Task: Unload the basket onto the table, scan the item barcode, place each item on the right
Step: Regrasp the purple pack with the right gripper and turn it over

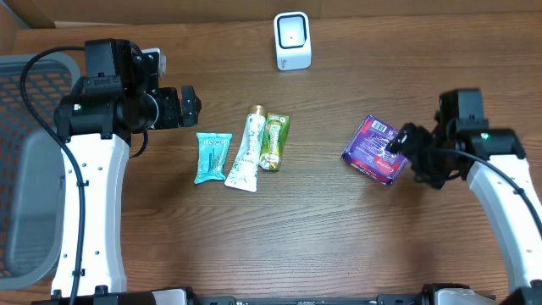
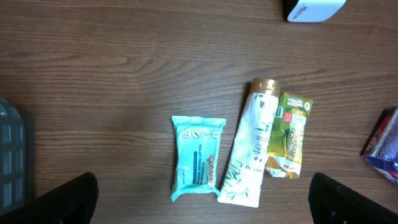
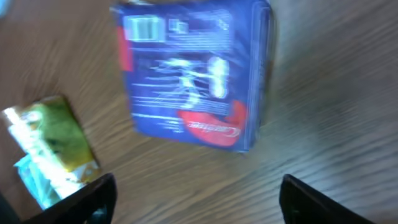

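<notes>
The purple packet (image 1: 373, 151) lies on the table (image 1: 339, 237), barcode (image 3: 142, 28) up, just in front of my right gripper (image 3: 196, 193), jaws spread, holding nothing. My left gripper (image 2: 205, 196), spread wide, hangs near a wipes pack (image 2: 198, 157), a tube (image 2: 249, 149) and a green sachet (image 2: 287, 134). The white scanner (image 1: 292, 40) stands well apart.

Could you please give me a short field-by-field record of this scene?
device: white boxy barcode scanner, far side of wooden table
scan item: purple cardboard box, lying flat, barcode face up
other items: teal wipes packet, white gold-capped tube, green sachet
left gripper: open, empty
right gripper: open, by the box, not gripping
</notes>
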